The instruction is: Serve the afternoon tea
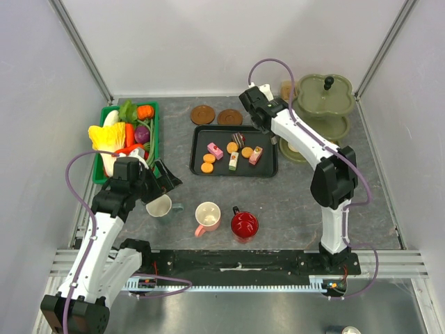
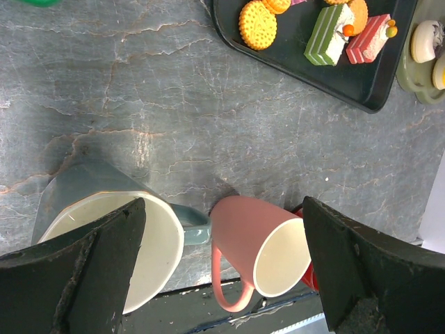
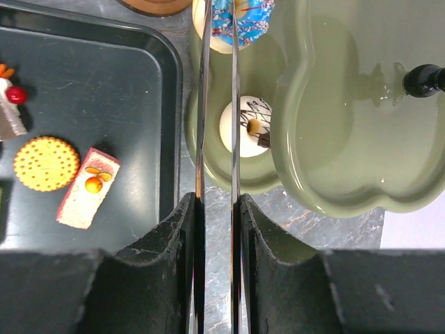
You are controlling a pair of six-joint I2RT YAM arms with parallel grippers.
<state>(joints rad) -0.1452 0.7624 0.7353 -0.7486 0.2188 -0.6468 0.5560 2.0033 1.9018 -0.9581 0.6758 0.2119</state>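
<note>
Three mugs stand near the front: a whitish one (image 1: 160,207), a pink one (image 1: 208,217) and a red one (image 1: 244,225). My left gripper (image 1: 165,177) hangs open just above the whitish mug (image 2: 104,229), and the pink mug (image 2: 264,243) shows between its fingers. The black tray (image 1: 268,170) holds small cakes (image 1: 233,161) and biscuits (image 1: 207,167). My right gripper (image 3: 216,202) is shut on metal tongs (image 3: 217,104). Their tips reach a blue-iced doughnut (image 3: 252,21) over the green tiered stand (image 1: 323,104). A white doughnut (image 3: 250,125) lies on the lower tier.
A green basket (image 1: 154,142) of toy vegetables stands at the back left. Two brown coasters (image 1: 203,114) lie behind the tray. The stand's upper tier (image 3: 334,195) and its black knob (image 3: 424,78) are close to the right of the tongs. Frame posts rise at the back corners.
</note>
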